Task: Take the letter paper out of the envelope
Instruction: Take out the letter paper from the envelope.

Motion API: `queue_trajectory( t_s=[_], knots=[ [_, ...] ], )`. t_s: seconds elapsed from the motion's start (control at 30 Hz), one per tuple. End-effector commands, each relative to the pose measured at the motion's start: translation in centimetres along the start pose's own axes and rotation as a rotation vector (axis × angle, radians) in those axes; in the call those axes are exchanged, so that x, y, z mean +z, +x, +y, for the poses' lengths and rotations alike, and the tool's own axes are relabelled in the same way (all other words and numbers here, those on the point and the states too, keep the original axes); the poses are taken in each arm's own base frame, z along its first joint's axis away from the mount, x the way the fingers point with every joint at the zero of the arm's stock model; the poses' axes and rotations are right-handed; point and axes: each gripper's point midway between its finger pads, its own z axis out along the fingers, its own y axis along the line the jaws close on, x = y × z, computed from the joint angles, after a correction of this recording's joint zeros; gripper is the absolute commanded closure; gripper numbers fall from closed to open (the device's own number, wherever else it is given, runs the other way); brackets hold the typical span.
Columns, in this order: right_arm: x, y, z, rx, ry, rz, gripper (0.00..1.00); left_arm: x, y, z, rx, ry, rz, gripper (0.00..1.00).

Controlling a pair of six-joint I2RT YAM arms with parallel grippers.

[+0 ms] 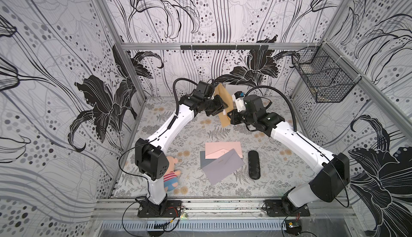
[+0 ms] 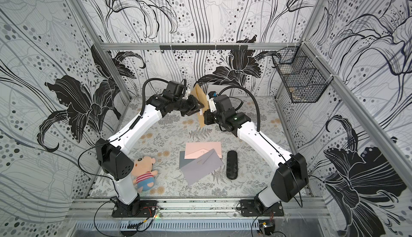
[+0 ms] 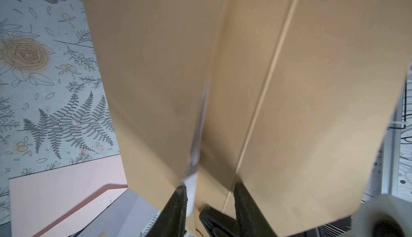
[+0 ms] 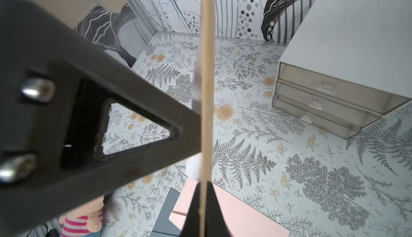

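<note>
A tan envelope [image 1: 224, 99] [image 2: 201, 122] hangs upright in the air over the back middle of the table. My right gripper [image 4: 202, 184] [image 1: 229, 114] is shut on its lower edge, which shows edge-on [image 4: 206, 68] between the jaws. My left gripper [image 3: 209, 183] [image 1: 225, 107] meets the envelope [image 3: 156, 68] from the other side, fingers [image 3: 176, 204] apart. A strip of white letter paper [image 3: 192, 191] [image 4: 193, 166] sticks out of the envelope's fold and lies against one left finger. Most of the letter paper is hidden inside.
On the floral table [image 1: 194, 133] lie a pink envelope [image 1: 223, 152], a lilac-grey envelope [image 1: 223, 165] and a dark grey one [image 1: 204, 161], overlapping. A black case [image 1: 254, 164] is beside them, a plush toy [image 1: 170, 175] near the left arm. A white drawer unit [image 4: 345, 46] stands at the back; a wire basket [image 1: 323, 79] hangs on the right wall.
</note>
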Motion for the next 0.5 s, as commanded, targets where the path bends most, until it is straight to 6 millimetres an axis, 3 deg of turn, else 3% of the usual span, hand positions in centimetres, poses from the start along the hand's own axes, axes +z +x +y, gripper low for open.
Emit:
queue_trajectory(
  t_s=[0.0, 0.1, 0.23, 0.47],
  knots=[
    [-0.8, -0.7, 0.4, -0.033, -0.001, -0.033, 1.0, -1.4, -0.8, 0.0, 0.032, -0.034, -0.055, 0.56],
    [-0.7, -0.5, 0.5, -0.032, -0.011, -0.027, 1.0, -1.9, -0.9, 0.1, 0.033, -0.039, -0.063, 0.56],
    [-0.5, -0.3, 0.7, -0.024, -0.023, -0.02, 1.0, -1.0, -0.4, 0.9, 0.032, -0.065, -0.032, 0.56],
    [-0.1, 0.2, 1.1, -0.026, -0.037, 0.0, 1.0, -0.8, -0.8, 0.3, 0.042, -0.046, -0.037, 0.57]
  ],
)
